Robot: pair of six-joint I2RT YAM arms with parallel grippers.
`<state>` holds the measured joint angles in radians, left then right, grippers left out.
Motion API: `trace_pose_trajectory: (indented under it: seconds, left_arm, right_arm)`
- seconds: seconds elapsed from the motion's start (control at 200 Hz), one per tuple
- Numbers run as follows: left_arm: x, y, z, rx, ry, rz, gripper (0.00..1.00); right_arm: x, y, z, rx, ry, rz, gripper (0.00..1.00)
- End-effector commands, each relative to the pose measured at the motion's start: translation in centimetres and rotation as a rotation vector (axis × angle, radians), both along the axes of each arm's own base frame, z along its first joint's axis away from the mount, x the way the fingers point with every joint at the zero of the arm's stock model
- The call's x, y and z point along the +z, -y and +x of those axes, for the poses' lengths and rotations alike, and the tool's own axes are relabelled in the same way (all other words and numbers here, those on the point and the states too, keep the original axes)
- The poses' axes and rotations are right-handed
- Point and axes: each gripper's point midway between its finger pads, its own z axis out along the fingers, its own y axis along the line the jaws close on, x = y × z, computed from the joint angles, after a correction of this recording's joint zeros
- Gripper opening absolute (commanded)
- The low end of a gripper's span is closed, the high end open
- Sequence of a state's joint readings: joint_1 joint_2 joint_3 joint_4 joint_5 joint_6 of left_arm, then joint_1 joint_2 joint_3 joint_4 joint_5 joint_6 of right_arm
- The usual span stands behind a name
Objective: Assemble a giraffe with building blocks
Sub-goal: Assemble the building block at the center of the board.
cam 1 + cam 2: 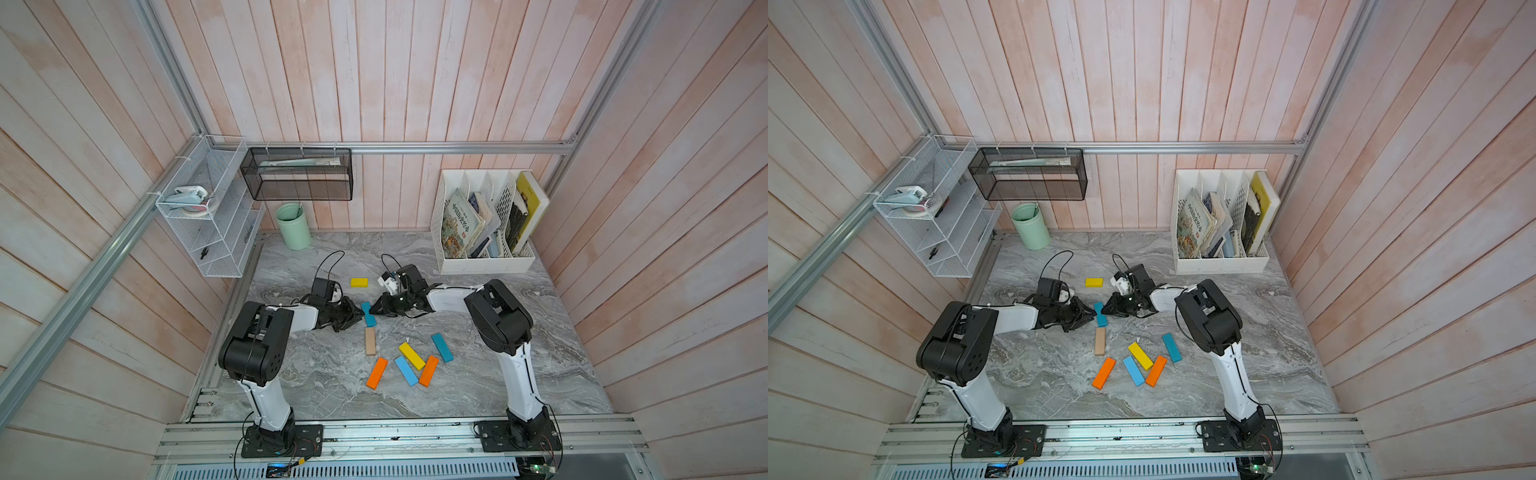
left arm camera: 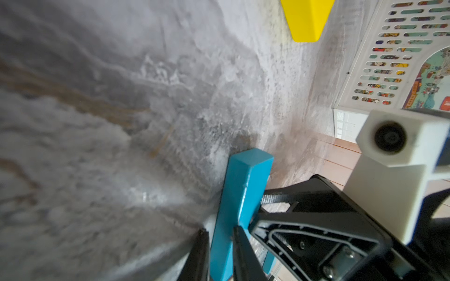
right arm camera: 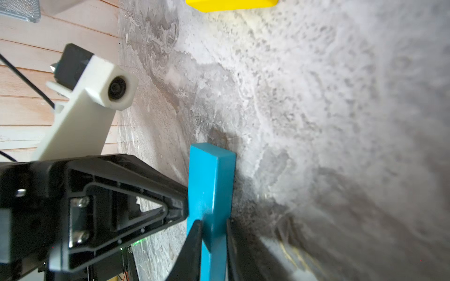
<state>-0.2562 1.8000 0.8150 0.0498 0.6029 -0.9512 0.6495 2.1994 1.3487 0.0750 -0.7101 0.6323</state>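
Left jaws and right jaws face each other from opposite sides, each pair pinching the same small teal rectangular block (image 1: pixel 368 314) on the grey marbled surface (image 1: pixel 332 399).

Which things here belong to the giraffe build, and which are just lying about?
Giraffe build: far teal block, far yellow block, tan block, near yellow block, near teal block, light blue block, orange block, second orange block.
Just lying about: green cup, white file rack with books, black mesh basket, white wire shelf.
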Motion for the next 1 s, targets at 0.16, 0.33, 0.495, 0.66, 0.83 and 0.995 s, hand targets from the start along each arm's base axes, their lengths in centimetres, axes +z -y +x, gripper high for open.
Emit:
trace_pose_trajectory:
  seconds: [0.16, 0.33, 0.495, 0.66, 0.83, 0.995]
  left_arm:
    - [0.8, 0.1, 1.3, 0.007, 0.035, 0.008, 0.17]
    - [0.7, 0.2, 2.3, -0.001, 0.042, 0.022, 0.1]
    - [1.0, 0.2, 3.5, -0.008, 0.051, 0.027, 0.08]
    - [0.9, -0.1, 4.0, -0.006, 0.049, 0.032, 0.08]
    - [0.3, -0.3, 4.0, -0.006, 0.037, 0.031, 0.08]
    - [-0.3, -0.7, 3.6, -0.013, 0.027, 0.052, 0.08]
  right_arm:
    - [-1.6, -0.6, -0.8, 0.011, -0.049, -0.017, 0.21]
    - [-1.2, -0.8, -0.7, 0.006, -0.05, 0.003, 0.21]
    - [-1.2, -1.1, 0.0, -0.002, -0.047, 0.01, 0.21]
    - [-1.4, -1.4, 0.7, -0.004, -0.049, 0.015, 0.21]
    - [-1.5, -1.5, 1.5, -0.013, -0.047, 0.014, 0.21]
    - [-1.4, -1.0, 2.0, -0.023, -0.029, -0.007, 0.21]
